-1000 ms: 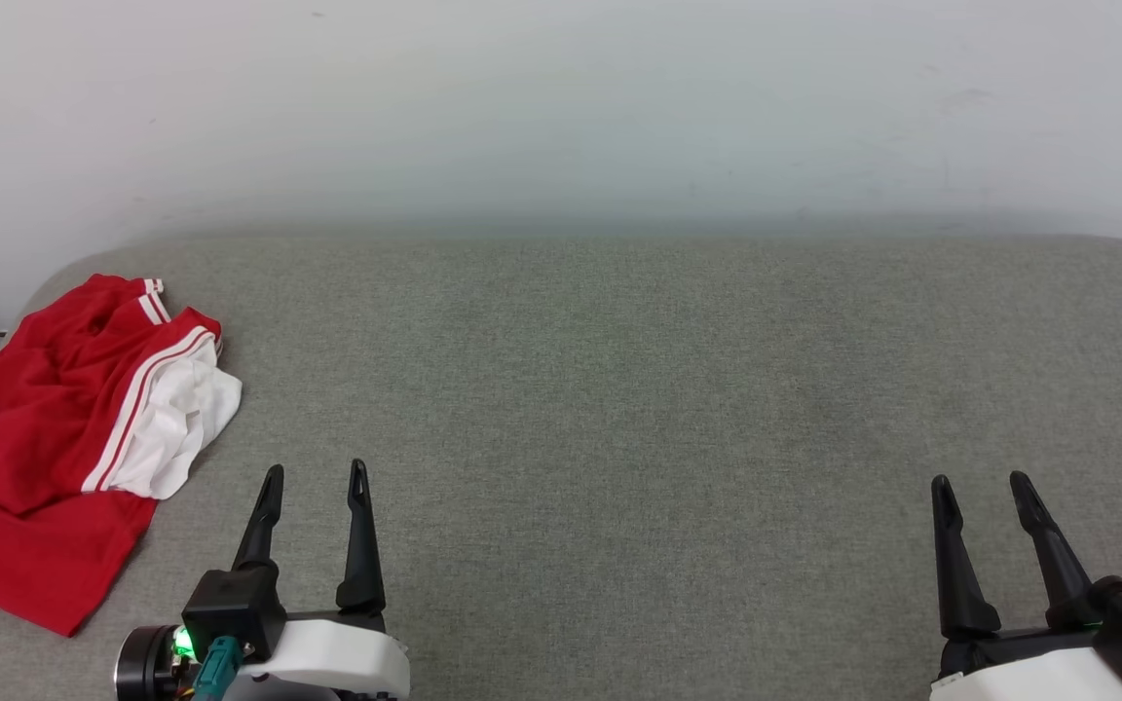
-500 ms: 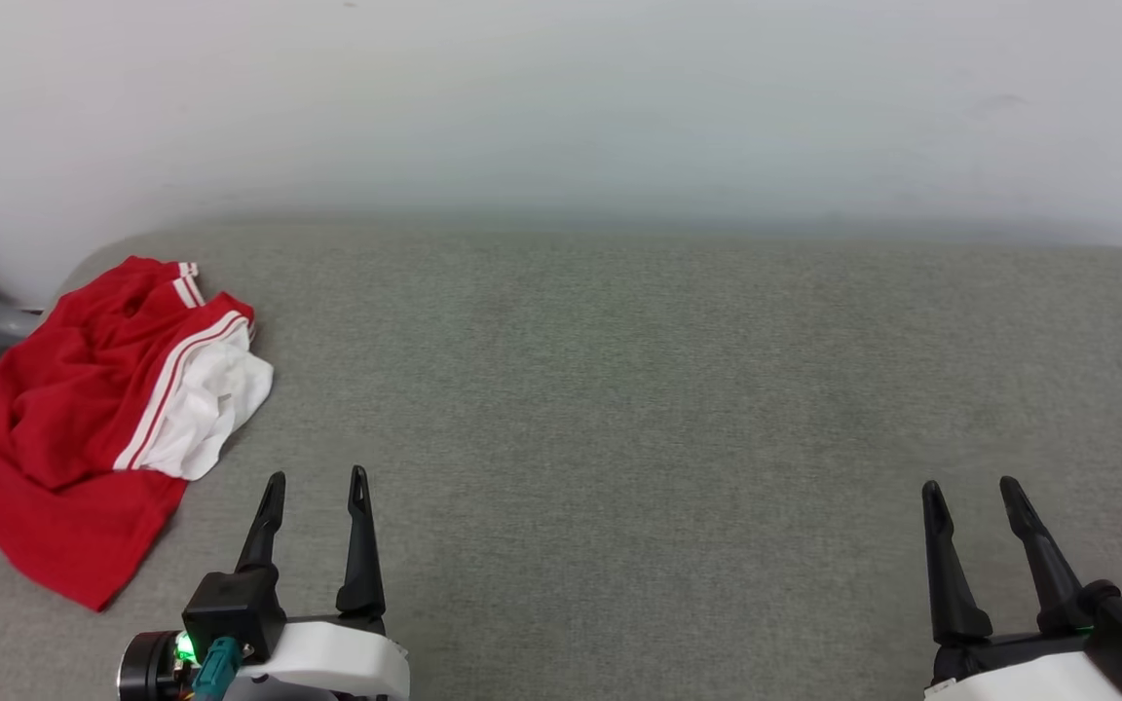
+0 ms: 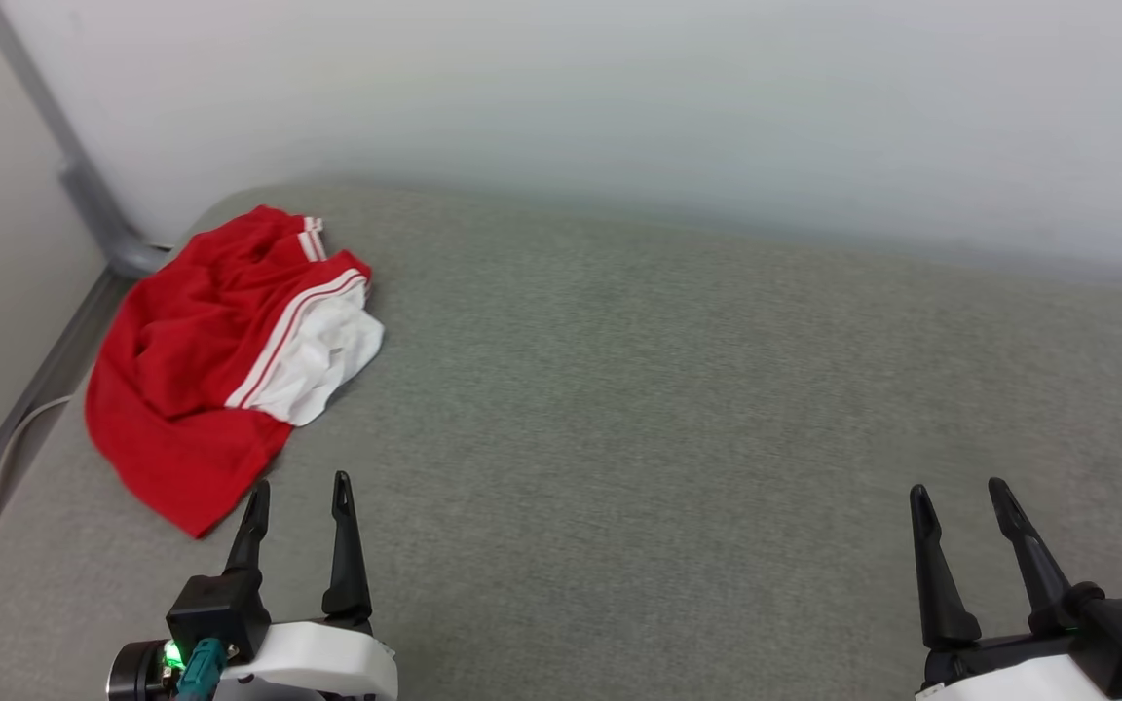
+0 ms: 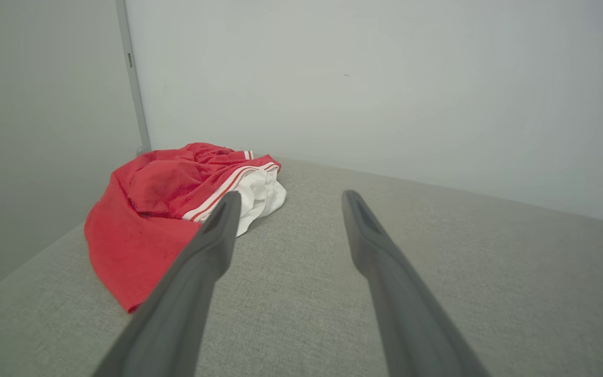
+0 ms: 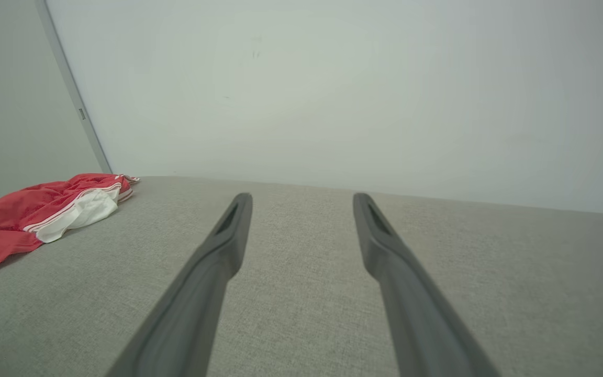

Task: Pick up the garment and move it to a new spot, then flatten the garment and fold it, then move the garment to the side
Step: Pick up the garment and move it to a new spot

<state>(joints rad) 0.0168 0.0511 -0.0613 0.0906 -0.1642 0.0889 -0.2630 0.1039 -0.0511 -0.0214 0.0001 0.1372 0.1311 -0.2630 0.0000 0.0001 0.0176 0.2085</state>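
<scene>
Garment (image 3: 191,389) is found crumpled in a loose heap on the grey upholstered surface (image 3: 619,409), ahead of the left gripper (image 3: 299,484) and off to its left. Red body cloth is noted uppermost. White inner cloth (image 3: 322,365) with striped trim (image 3: 279,355) is turned out on the side lying straight ahead of the left gripper. Nothing is flattened or folded; the pick-up is judged not yet begun.

Left gripper: fingers are held apart, nothing is carried between them. The nearest part of the garment, a red hem corner (image 3: 193,511), is seen just ahead and left of the left gripper's left fingertip (image 3: 254,511), apart from it. In the left wrist view the cloth is partly covered by that same finger.

Long axis of the garment is judged to run away from the left gripper toward the wall (image 3: 619,97), slanting a little rightward as it goes.

Right gripper (image 3: 956,489): likewise spread and empty, set well to the right of the left gripper, with bare upholstery between.

Left arm is judged much the nearer. A short reach forward and leftward from the left gripper is called for, fingers to be closed on a bunched ridge rather than the flat hem. Risk noted: a single layer may be pinched and the rest dragged along the upholstery.
</scene>
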